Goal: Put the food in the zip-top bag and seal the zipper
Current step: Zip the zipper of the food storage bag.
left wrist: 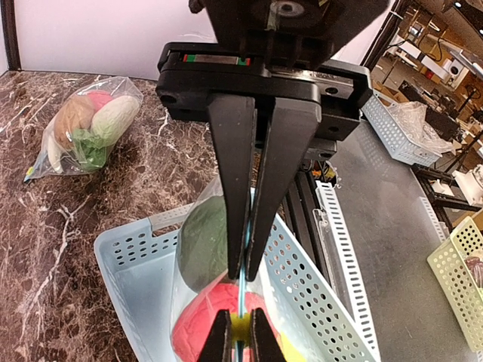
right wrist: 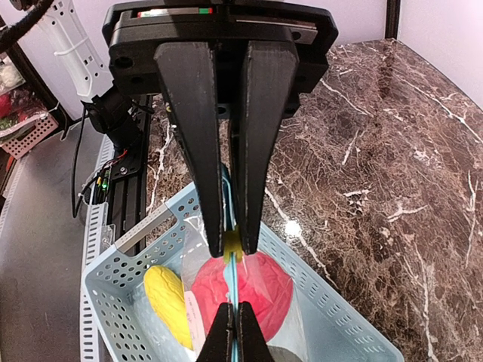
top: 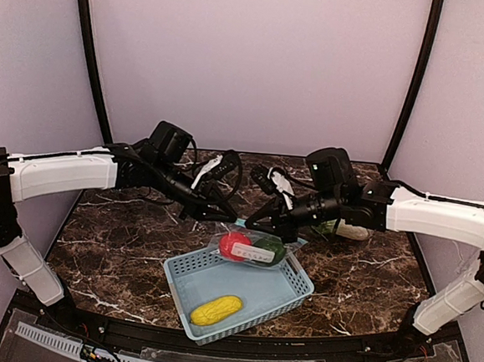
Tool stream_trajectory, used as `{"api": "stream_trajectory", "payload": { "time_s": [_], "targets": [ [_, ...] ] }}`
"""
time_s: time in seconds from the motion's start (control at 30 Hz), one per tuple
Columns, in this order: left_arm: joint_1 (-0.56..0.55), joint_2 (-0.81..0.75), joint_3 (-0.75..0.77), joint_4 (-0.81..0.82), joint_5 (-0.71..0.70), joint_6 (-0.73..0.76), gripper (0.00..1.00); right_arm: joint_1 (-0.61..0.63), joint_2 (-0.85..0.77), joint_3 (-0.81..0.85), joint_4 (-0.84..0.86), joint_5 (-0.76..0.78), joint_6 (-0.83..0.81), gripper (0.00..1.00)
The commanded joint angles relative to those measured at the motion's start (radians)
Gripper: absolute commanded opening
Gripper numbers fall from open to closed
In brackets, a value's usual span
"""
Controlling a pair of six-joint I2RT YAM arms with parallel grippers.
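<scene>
- I am pinching the top edge of the zip-top bag (top: 253,247) with both tools, so it is hanging over the far end of the light blue basket (top: 296,298) on the tabletop (top: 119,247).
- The left tool (left wrist: 243,275) is closing flat on the blue zipper strip (left wrist: 241,302), and the right tool (right wrist: 230,253) is clamping the same strip just beside it, facing the other way.
- The bag is carrying the red apple (top: 234,244) and the dark green round fruit (top: 268,250), lying side by side inside the film.
- The yellow corn (top: 215,310) is lying loose at the near end of the basket, outside the bag.
- A second bag of produce (left wrist: 87,132) is resting on the tabletop, well apart from the basket.
- I am judging the film to be thin, limp and slippery; it is likely to crumple rather than resist.
- The strip looks like the only stiff part, so I am taking hold there and treating it as the place to press and slide.
- The toy pieces look light, yet they may be dragging the mouth downward.
</scene>
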Motion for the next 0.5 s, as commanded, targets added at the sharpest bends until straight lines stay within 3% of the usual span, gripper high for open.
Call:
{"api": "stream_trajectory", "payload": {
  "time_s": [0.0,0.47],
  "targets": [
    [0.034,-0.041,0.005,-0.143,-0.025,0.034,0.01,-0.022,-0.061,-0.02,-0.054,0.057,-0.019,0.0],
    [0.079,-0.058,0.026,-0.203,-0.048,0.076,0.01,-0.044,-0.112,-0.03,-0.095,0.138,-0.017,0.0]
  ]
}}
